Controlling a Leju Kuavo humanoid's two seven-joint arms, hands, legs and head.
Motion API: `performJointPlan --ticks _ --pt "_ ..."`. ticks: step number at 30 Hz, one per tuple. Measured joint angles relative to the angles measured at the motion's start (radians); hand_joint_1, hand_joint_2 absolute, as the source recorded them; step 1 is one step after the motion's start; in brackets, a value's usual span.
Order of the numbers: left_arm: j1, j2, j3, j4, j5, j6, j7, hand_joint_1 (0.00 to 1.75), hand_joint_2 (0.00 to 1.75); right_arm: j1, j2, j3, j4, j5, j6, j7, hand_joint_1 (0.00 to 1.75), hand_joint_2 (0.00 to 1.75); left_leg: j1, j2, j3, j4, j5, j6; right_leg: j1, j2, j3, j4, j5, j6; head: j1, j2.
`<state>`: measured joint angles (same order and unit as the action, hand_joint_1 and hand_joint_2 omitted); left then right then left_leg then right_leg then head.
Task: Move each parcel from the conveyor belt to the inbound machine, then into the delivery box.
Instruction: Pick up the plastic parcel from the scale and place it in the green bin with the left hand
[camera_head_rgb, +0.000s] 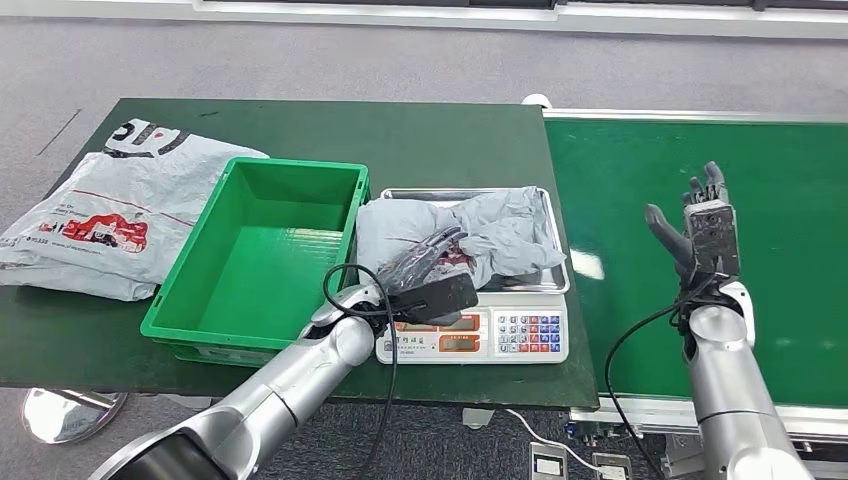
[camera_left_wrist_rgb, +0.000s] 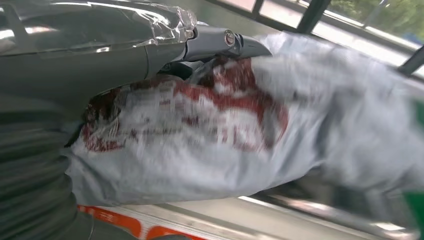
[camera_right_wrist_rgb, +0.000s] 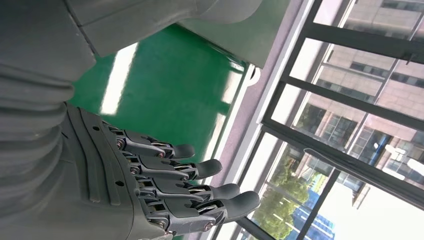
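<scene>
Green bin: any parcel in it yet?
No. In the head view the green bin holds nothing; one grey parcel lies on the scale tray, another on the table beside it.

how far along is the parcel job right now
Done: a grey parcel has left the green conveyor belt and lies on the tray of the scale.
In hand: the left hand is on that parcel; the right hand hovers open above the belt.
Left: the green bin holds nothing yet. Another parcel lies beside it.

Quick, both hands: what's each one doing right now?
Left hand: open, on the crumpled grey plastic parcel on the scale's steel tray.
Right hand: open, holding nothing.
</scene>
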<state>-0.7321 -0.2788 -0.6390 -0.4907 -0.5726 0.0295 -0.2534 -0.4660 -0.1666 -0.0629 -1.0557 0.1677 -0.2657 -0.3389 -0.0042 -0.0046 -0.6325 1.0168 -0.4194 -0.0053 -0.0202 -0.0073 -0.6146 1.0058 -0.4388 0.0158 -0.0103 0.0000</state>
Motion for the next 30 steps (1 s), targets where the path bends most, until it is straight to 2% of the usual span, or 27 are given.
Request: performJointPlan --ticks 1,4,5,7,10,16,19,22,25,30 --pt "-0.005 0.0 -0.024 0.012 -0.059 0.016 0.044 0.23 1.75 0.004 0.0 -0.001 -0.001 -0.001 0.003 0.0 0.0 1.75 0.0 0.0 0.0 0.0 0.0 0.0 0.0 0.0 0.0 0.0 0.0 0.0 0.0 0.0" --pt "-0.021 -0.003 -0.113 0.049 -0.246 0.052 0.19 1.54 1.75 0.011 0.002 -0.001 -0.007 0.001 0.021 -0.002 0.0 1.75 0.0 0.0 0.0 0.0 0.0 0.0 0.0 0.0 0.001 0.0 0.0 0.0 0.0 0.0" --pt "-0.024 -0.005 -0.142 0.058 -0.289 0.056 0.227 1.75 1.75 0.01 0.004 -0.001 -0.008 0.004 0.029 -0.002 0.0 1.75 0.0 0.0 0.001 0.0 0.0 0.0 0.0 0.0 0.002 0.0 0.0 0.0 0.0 0.0" --pt "-0.032 -0.012 -0.185 0.073 -0.341 0.058 0.273 1.75 1.75 0.004 0.012 -0.001 -0.008 0.013 0.045 -0.003 0.0 1.75 0.0 0.0 0.003 -0.001 0.0 0.0 0.0 0.0 0.004 0.0 0.0 0.0 0.0 0.0" --pt "-0.042 -0.017 -0.207 0.088 -0.35 0.089 0.281 1.75 1.75 -0.006 0.024 0.003 -0.016 0.03 0.058 0.002 0.0 1.75 0.0 0.0 0.005 -0.001 -0.001 0.001 0.0 -0.001 0.006 0.0 0.0 0.0 0.0 0.0" --pt "-0.072 -0.008 -0.163 0.088 -0.279 0.216 0.195 1.75 1.75 -0.003 0.032 0.012 -0.057 0.041 0.062 0.027 0.0 1.75 0.001 0.0 0.005 -0.001 0.003 0.001 0.001 -0.001 0.006 0.0 0.001 0.0 0.0 0.0" --pt "-0.092 -0.007 -0.124 0.077 -0.259 0.241 0.168 1.75 1.75 0.001 0.033 0.012 -0.068 0.037 0.063 0.033 0.0 1.75 0.001 0.0 0.005 -0.001 0.003 0.001 0.001 -0.001 0.006 0.0 0.002 0.0 0.0 0.0" --pt "-0.107 -0.009 -0.088 0.058 -0.219 0.249 0.122 1.75 1.75 0.001 0.033 0.012 -0.072 0.032 0.062 0.039 0.0 1.75 0.0 0.0 0.004 -0.001 0.003 0.001 0.0 -0.001 0.005 0.0 0.002 0.0 0.0 0.0" --pt "-0.138 -0.021 -0.04 0.026 -0.151 0.212 0.07 1.75 1.75 0.002 0.033 0.012 -0.073 0.03 0.056 0.046 0.0 1.75 0.0 -0.001 0.002 0.0 0.003 0.001 0.0 -0.002 0.004 0.0 0.002 0.001 0.0 0.0" --pt "-0.178 -0.038 0.013 -0.023 -0.107 0.17 0.056 1.75 1.75 0.009 0.029 0.01 -0.077 0.029 0.055 0.049 0.0 1.75 0.0 -0.001 0.002 0.0 0.003 0.002 0.0 -0.001 0.003 0.0 0.002 0.001 0.0 0.0"
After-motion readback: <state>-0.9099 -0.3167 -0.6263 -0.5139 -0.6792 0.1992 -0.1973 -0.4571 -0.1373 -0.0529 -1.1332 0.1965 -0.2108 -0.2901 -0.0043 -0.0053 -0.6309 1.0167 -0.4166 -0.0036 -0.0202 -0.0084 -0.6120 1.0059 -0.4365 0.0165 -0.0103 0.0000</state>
